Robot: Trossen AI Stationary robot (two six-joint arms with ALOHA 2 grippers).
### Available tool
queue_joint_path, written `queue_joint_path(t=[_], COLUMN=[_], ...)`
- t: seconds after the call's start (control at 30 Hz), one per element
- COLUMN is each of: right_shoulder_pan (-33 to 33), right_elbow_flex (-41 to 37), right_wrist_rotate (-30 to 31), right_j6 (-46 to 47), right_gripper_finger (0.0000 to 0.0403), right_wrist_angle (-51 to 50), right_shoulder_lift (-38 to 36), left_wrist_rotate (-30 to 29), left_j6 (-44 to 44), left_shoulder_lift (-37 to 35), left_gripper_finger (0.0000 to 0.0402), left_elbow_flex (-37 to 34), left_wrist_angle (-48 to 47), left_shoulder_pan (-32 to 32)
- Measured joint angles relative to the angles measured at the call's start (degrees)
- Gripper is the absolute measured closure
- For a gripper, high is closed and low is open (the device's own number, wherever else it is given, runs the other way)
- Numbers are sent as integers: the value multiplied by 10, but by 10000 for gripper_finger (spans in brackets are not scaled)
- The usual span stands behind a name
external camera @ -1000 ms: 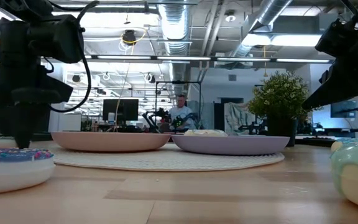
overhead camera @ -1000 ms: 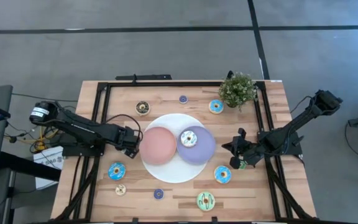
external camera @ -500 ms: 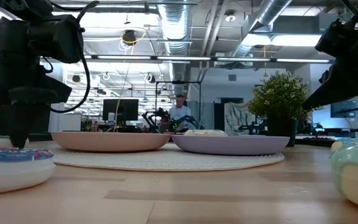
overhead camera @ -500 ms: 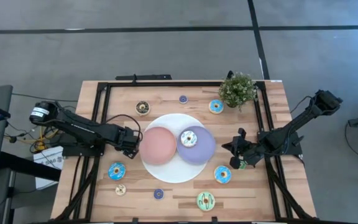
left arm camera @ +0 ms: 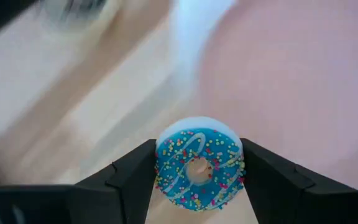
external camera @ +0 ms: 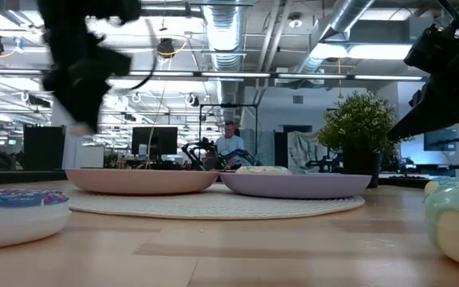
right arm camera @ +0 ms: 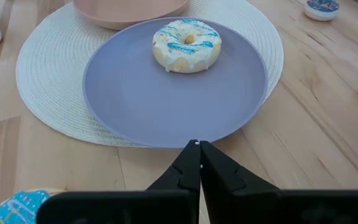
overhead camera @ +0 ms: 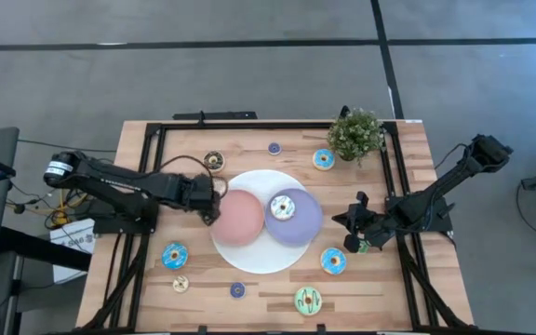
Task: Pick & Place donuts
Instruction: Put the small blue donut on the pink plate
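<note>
My left gripper is shut on a small blue donut with sprinkles at the left rim of the pink plate. In the low view my left gripper is raised above the table. A white donut with blue icing lies flat on the purple plate and also shows in the right wrist view. My right gripper is shut and empty just right of the purple plate, with its fingers together in its wrist view. My left gripper pinches the small blue donut by two opposite points of its outer edge between its two fingers. The iced face is turned toward the wrist camera. The donut is lifted clear, over the seam between the wood and the pink plate.
Both plates rest on a round white mat. Loose donuts lie on the wood: blue, tan, small blue, green, blue, blue, purple, brown. A potted plant stands far right.
My left gripper has gone up and toward the table's right and far side, onto the pink plate's left rim, moving fast in the last half second. My right arm has kept still.
</note>
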Motion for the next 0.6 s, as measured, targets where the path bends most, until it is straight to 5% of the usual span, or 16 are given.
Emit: queue_joint_path(t=[0.23, 0.6], right_shoulder_pan=[0, -2], right_elbow_flex=[0, 0], right_wrist_rotate=[0, 1], right_j6=[0, 0], right_gripper_finger=[402, 402], right_wrist_angle=[0, 0], right_shoulder_lift=[0, 0], left_wrist_rotate=[12, 117], left_j6=[144, 186], left_shoulder_lift=[32, 214], left_gripper_finger=[189, 189], left_elbow_flex=[15, 56], left_wrist_angle=[218, 223], left_shoulder_pan=[28, 96])
